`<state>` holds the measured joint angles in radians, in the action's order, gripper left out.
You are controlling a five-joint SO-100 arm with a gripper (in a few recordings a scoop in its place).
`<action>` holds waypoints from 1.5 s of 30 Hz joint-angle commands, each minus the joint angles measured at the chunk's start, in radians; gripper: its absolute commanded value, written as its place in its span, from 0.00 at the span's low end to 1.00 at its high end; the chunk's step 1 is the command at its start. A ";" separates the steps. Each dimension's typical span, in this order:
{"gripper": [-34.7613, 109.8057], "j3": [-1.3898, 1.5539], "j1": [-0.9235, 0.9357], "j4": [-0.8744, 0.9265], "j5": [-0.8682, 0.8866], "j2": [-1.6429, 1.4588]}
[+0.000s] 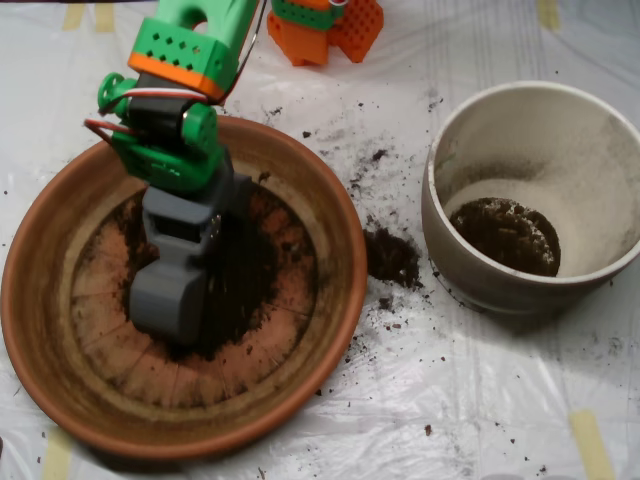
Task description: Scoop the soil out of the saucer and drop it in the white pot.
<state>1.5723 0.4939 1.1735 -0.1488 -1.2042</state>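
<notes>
Overhead view: a table (500, 400) under wrinkled white plastic sheeting, with strips of yellowish tape near its edges, fills the picture. The largest thing on it is the saucer (60, 330), a wide terracotta dish at the left, its rim running from the left edge to just past the middle. Faint radial lines show on its base where the bottom is bare.

The arm (185, 60) reaches down from the top left in green and orange printed parts, with a black motor at the wrist and red and white wires beside it. To its right at the top edge stands an orange printed part (325, 30).

The pot (590, 140) sits at the right, well apart from the saucer, off-white, deep, its inside dusted grey-brown. A dark round patch of soil lies on its bottom, toward the lower left of the floor.

The scoop (170, 300) is grey and points down into the saucer, its lower end resting on the base left of centre. Its two shells are spread wide apart; whether soil is inside cannot be told.

The soil (245, 270) in the saucer is a dark smear just right of the scoop and touching it, thinning toward the base's edges.

A small clump of spilled soil (392, 258) lies on the plastic between saucer and pot, with fine crumbs scattered around it.
</notes>
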 commanded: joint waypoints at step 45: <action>0.24 0.643 -0.009 -0.603 -0.091 -0.792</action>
<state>2.1890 0.5062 0.5983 -0.2301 -1.7886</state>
